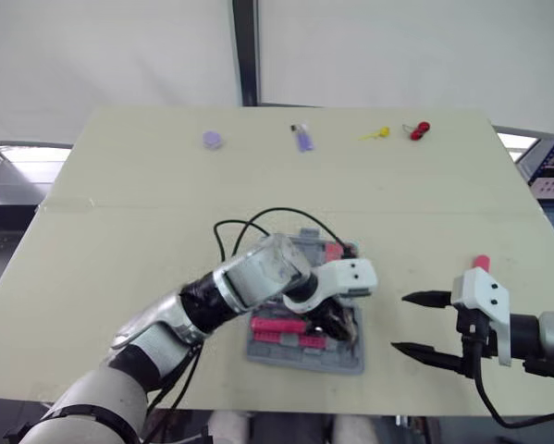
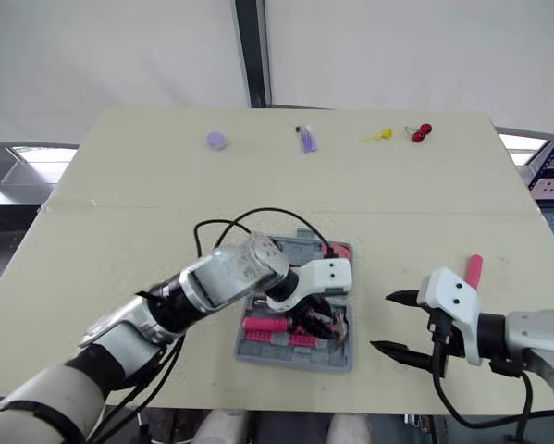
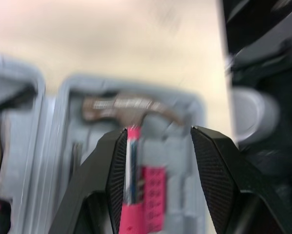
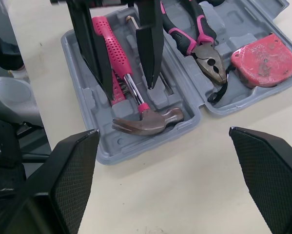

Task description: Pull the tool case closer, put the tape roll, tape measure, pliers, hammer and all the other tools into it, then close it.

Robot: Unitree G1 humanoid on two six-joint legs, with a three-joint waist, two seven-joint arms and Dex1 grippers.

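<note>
The grey tool case [image 1: 349, 363] lies open near the table's front edge. In its near half lies a hammer [image 4: 148, 122] with a pink handle. The other half holds pink-handled pliers [image 4: 199, 39] and a red tape measure [image 4: 260, 53]. My left gripper [image 4: 131, 87] reaches down into the case, open, with its black fingers [image 3: 111, 165] on either side of the hammer's shaft. To the right of the case, my right gripper [image 1: 400, 323] hovers low over the table, open and holding nothing, pointing toward the case.
A pink-handled item [image 2: 473, 270] lies on the table just behind my right wrist. Along the far edge sit a small purple round thing [image 1: 213, 140], a purple item [image 1: 302, 139], a yellow item [image 1: 376, 134] and a red item [image 1: 419, 129]. A black cable [image 1: 258, 222] loops behind the case.
</note>
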